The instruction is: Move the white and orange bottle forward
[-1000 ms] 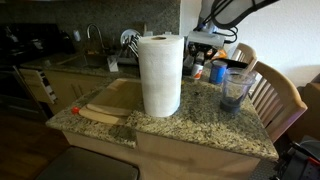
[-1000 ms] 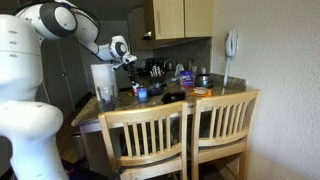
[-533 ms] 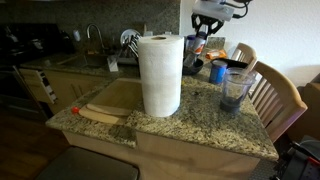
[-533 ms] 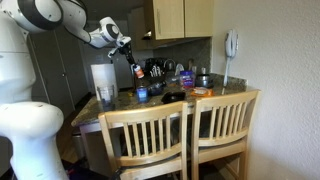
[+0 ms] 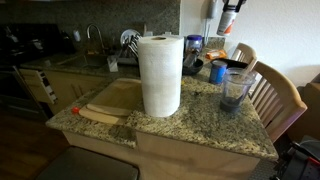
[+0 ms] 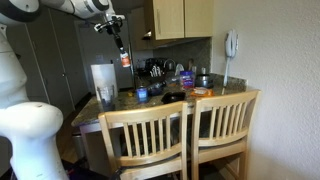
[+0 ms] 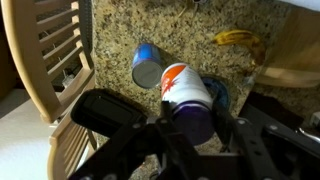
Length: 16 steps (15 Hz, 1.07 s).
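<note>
At the near edge of the granite counter lies a wooden board, and just to the right of it stands the large paper towel roll, upright. Farther to the right stands a clear cup, and beyond it the blue can.

The white and orange bottle is not on the counter: it hangs high in the air over the far right part, above the can, almost at the top edge of an exterior view. The gripper has its fingers closed on the bottle, one finger on each side, as the wrist view shows. In the same view the can, a banana and a chair are seen well below.

I think the bottle is held so high so that it can pass over the can and the cup without touching them. It looks upright, which should make it easier to set down later. The lift seems done; the carry forward and the placing are not yet done.

One second ago the gripper was low at the counter, beside the can. Half a second ago the bottle was already somewhat up. Now it is much higher. The roll, the cup, the can and the board have not moved
</note>
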Tool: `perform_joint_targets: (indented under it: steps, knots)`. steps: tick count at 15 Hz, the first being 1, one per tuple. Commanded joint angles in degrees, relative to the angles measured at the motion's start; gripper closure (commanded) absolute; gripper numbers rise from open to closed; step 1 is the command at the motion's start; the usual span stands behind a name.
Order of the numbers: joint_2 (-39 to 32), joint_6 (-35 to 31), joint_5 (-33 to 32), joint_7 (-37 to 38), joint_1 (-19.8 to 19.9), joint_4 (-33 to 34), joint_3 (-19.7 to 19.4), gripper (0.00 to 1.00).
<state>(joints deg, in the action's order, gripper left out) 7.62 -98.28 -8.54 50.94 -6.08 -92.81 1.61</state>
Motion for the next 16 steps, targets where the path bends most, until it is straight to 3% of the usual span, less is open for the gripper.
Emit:
perform_joint_targets:
  steps: [1,16]
  knots:
    - [-1.07,4.90,1.95,-6.43,2.24,1.16,0.43,0.81]
    - [-6.37,8.54,5.82,-12.41,4.65,-4.54,-1.46,0.81]
